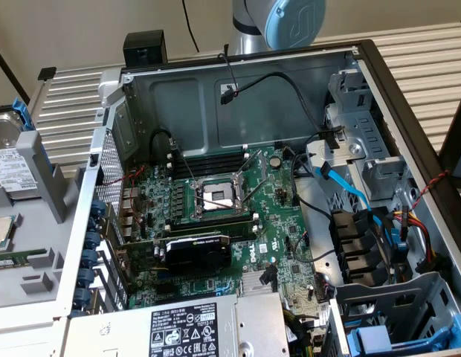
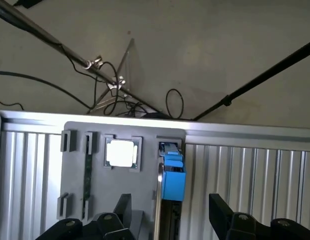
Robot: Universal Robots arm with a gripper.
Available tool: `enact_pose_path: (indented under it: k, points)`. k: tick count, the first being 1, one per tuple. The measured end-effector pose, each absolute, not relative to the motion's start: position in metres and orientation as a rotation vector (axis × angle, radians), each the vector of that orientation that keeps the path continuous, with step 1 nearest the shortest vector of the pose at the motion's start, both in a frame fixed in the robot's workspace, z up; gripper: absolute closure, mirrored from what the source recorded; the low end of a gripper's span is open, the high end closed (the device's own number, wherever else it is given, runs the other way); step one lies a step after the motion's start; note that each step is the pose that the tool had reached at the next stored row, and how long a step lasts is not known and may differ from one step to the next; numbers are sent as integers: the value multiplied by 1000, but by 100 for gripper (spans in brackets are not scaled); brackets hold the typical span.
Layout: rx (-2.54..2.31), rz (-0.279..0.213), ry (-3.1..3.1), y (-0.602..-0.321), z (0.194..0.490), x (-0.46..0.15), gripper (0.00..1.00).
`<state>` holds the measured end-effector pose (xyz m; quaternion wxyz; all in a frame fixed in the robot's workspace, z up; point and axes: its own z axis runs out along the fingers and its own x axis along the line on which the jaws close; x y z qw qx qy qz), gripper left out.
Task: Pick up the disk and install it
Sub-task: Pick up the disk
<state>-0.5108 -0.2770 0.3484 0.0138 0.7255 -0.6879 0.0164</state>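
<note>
Wrist view has the gripper (image 2: 170, 202) spread wide, gripping nothing, with the disk (image 2: 173, 175) standing on edge in its grey holder (image 2: 75, 175) between the fingers (image 2: 218, 209), touching neither. Nothing is lifted yet; pickup and installing both remain. The disk's lower part is cut off at the picture's edge.

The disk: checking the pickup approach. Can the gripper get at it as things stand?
Probably yes: the open gripper lines up with the disk, which stands on edge in its grey holder; nothing sits between.
</note>
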Motion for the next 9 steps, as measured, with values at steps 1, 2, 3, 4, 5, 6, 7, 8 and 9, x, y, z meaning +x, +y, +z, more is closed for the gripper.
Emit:
enact_pose_path:
  k: [1,2,3,4,5,6,7,8,9]
  points:
    - [2263,51,-2139,-278,347,-511,28]
    - [2265,51,-2136,-279,345,-511,28]
    - [2268,51,-2133,-279,343,-511,28]
    - [2270,51,-2132,-280,341,-511,28]
    - [2270,51,-2131,-280,339,-511,28]
    - [2270,51,-2131,-280,338,-511,28]
    - [2270,51,-2131,-280,336,-511,28]
    - [2270,51,-2131,-280,334,-511,28]
    - [2270,51,-2132,-281,332,-511,28]
